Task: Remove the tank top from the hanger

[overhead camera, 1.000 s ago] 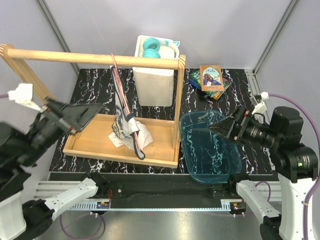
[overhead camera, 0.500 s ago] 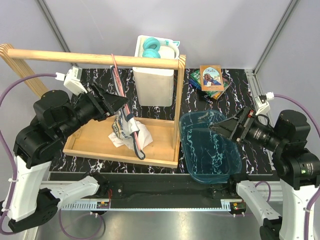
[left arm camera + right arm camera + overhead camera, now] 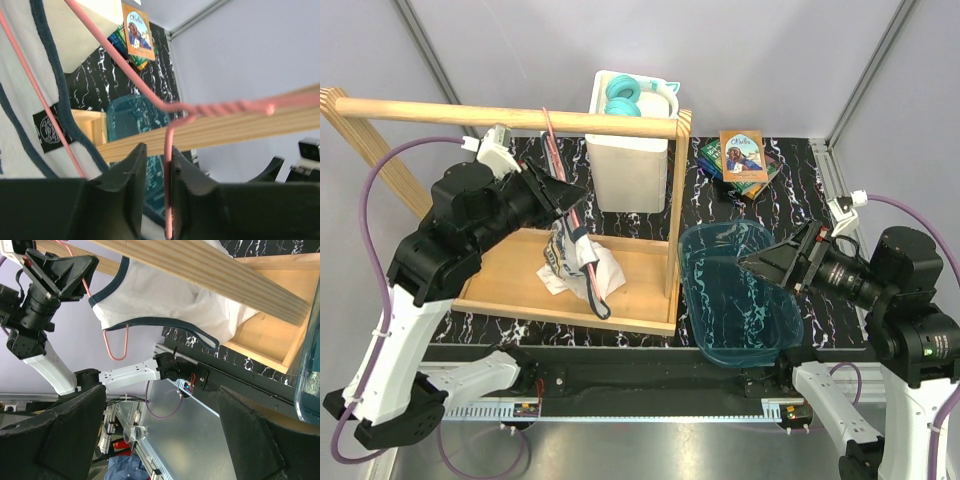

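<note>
Hanger (image 3: 168, 190) wire between left claw (image 3: 159, 150) fingers (image 3: 127, 175); hook cropped.

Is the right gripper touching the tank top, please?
No, the right gripper hangs open over the blue bin, apart from the tank top.

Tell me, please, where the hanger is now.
In the top view the hanger hangs on the wooden rail, left of the white bin, its wire between the jaws of the left gripper.

Noted white tank top (image 3: 165, 295) trimmed navy, pink hanger (image 3: 215, 107), black worktop (image 3: 790, 190) veined white, translucent teal tub (image 3: 740, 290), pale wooden rail (image 3: 470, 113).
</note>
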